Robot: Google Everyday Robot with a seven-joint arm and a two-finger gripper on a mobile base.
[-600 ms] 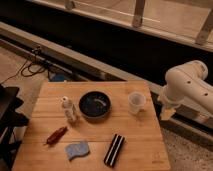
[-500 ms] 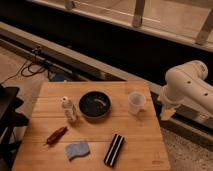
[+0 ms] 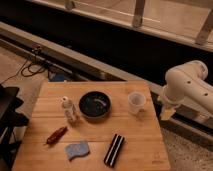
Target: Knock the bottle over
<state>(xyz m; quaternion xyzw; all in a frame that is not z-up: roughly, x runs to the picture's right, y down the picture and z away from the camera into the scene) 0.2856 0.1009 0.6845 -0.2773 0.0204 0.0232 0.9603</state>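
The bottle (image 3: 68, 109) is small, slim and whitish with a white cap. It stands upright on the left part of the wooden table (image 3: 145, 135), just left of a black bowl (image 3: 95, 104). My white arm (image 3: 186, 84) hangs beyond the table's right edge. Its gripper (image 3: 167, 112) points down beside that edge, right of a clear plastic cup (image 3: 136, 102) and far from the bottle.
A red-brown object (image 3: 56, 135), a blue sponge (image 3: 77, 149) and a black oblong object (image 3: 114, 149) lie along the table's front. A dark chair-like object (image 3: 9, 120) stands at the left. Cables (image 3: 37, 65) lie on the floor behind the table.
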